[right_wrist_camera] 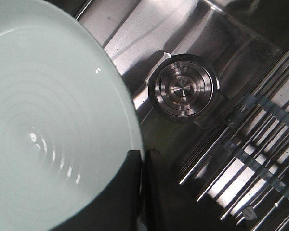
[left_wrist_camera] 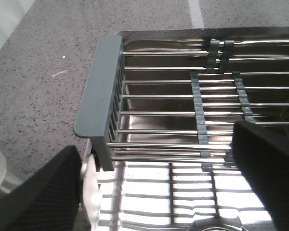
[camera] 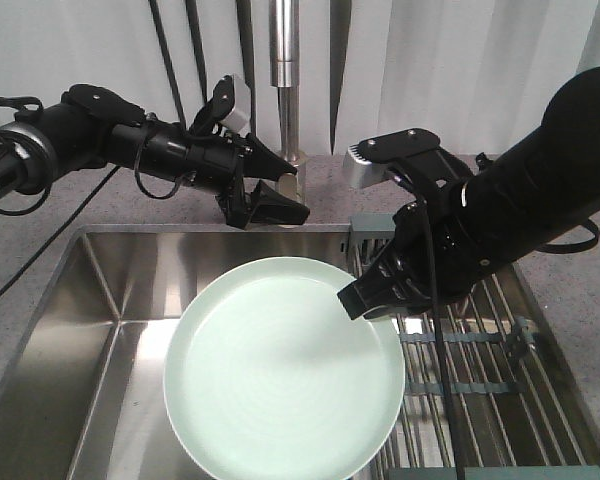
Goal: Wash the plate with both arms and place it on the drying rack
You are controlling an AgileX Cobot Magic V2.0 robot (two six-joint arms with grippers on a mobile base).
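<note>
Plate (camera: pixel 285 370) hangs over the sink (camera: pixel 90 290), right gripper (camera: pixel 365 300) clamped on just its rim, left gripper (camera: pixel 283 190) open and empty, so imo that glossy edge could slip free before reaching the drying rack (camera: pixel 480 350).

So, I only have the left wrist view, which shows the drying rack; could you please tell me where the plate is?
Observer: The plate is over the sink, left of the drying rack.
Operator: Is anything holding it?
Observer: Yes, the right hand is shut on its rim.
Operator: And on the left?
Observer: The left hand is beside the faucet, apart from the plate.
</note>
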